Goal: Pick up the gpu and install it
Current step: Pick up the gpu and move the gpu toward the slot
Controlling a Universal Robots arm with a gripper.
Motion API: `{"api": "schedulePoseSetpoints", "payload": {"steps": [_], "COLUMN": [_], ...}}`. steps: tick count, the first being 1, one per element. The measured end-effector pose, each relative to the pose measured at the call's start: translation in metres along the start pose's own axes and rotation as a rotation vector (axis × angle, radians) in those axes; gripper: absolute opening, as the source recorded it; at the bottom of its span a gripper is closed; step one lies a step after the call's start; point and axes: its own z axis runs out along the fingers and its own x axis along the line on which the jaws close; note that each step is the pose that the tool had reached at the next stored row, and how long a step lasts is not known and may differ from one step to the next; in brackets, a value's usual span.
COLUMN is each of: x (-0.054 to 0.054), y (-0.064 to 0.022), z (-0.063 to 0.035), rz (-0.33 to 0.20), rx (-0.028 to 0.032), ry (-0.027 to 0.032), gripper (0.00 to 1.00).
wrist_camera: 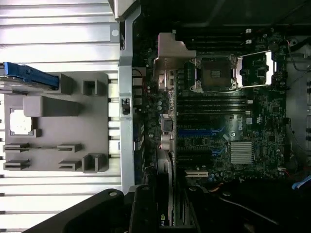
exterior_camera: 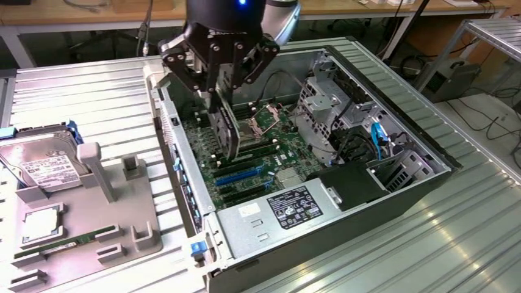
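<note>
My gripper (exterior_camera: pixel 218 101) hangs over the open computer case (exterior_camera: pixel 407 131), shut on the gpu (exterior_camera: pixel 228 131), a thin dark card held upright on its edge. The card's lower edge is still well above the green motherboard (exterior_camera: pixel 269 149) and close to the case's rear wall. It does not touch the board. A blue expansion slot (exterior_camera: pixel 240 175) lies a little nearer the power supply than the card. In the wrist view the gpu (wrist_camera: pixel 164 165) appears edge-on, running out from my gripper (wrist_camera: pixel 165 213) over the board, beside the blue slot (wrist_camera: pixel 197 132).
A grey parts holder (exterior_camera: pixel 106 226) stands on the ribbed table at the exterior view's left, carrying a hard drive (exterior_camera: pixel 41 162), a green RAM stick (exterior_camera: pixel 65 244) and a processor chip (exterior_camera: pixel 41 223). Inside the case are the power supply (exterior_camera: pixel 285 210), the drive cage (exterior_camera: pixel 334 104) and cables (exterior_camera: pixel 379 137).
</note>
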Motion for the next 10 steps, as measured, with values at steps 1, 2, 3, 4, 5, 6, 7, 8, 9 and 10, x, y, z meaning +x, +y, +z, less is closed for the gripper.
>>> {"api": "schedulePoseSetpoints", "payload": {"steps": [1,2,3,4,5,6,7,8,9,10], "x": [-0.004,-0.011,-0.016,-0.021,-0.026,-0.031,-0.035,-0.039,-0.044,-0.049], "y": [0.0010,0.0024,0.0035,0.0047,0.0058,0.0069,0.0079,0.0089,0.0100,0.0111], "z": [0.0019,0.0045,0.0063,0.0086,0.0104,0.0124,0.0142,0.0160,0.0179,0.0198], "rz": [0.000,0.000,0.000,0.000,0.000,0.000,0.000,0.000,0.000,0.000], "rx": [0.0011,0.0029,0.0041,0.0054,0.0065,0.0079,0.0089,0.0100,0.0113,0.0123], "ry": [-0.0001,-0.0001,0.0000,-0.0001,-0.0002,-0.0001,-0.0002,-0.0002,-0.0002,-0.0003], "gripper": [0.26,0.26,0.26,0.26,0.26,0.26,0.26,0.26,0.26,0.26]}}
